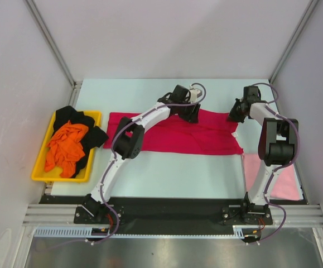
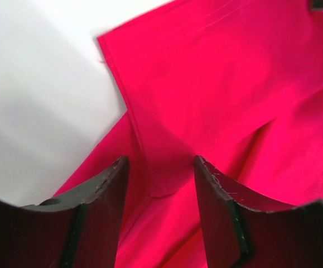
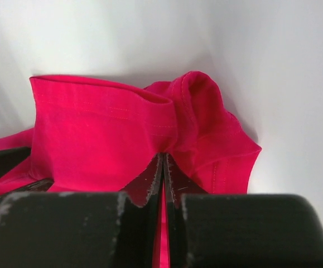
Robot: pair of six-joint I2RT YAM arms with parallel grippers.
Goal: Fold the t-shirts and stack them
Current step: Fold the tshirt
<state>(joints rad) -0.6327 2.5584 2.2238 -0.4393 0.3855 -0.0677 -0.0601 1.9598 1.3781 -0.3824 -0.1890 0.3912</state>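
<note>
**A:** What sits at the far left of the desk (image 1: 172, 173)?

**B:** A yellow tray (image 1: 37, 167). The black t-shirt (image 1: 72, 116) is crumpled in it and the orange t-shirt (image 1: 66, 148) is bunched on top. Some black cloth hangs over the tray's right rim.

**A:** And the middle?

**B:** The crimson red t-shirt (image 1: 206, 139) lies spread across the desk as a long band, mostly flat. The left end effector (image 2: 160, 184) is low over its far edge, fingers well apart and gripping nothing. A stitched hem runs between them underneath.

**A:** The right side?

**B:** The right end effector (image 3: 164, 173) is at that shirt's far right corner. Its fingers are pressed together with a fold of red cloth pinched between them, and the fabric bunches up just beyond the tips.

**A:** Anything further right?

**B:** The pale pink t-shirt (image 1: 288, 184) lies flat at the near right of the desk, close to the red shirt's near right corner.
</note>
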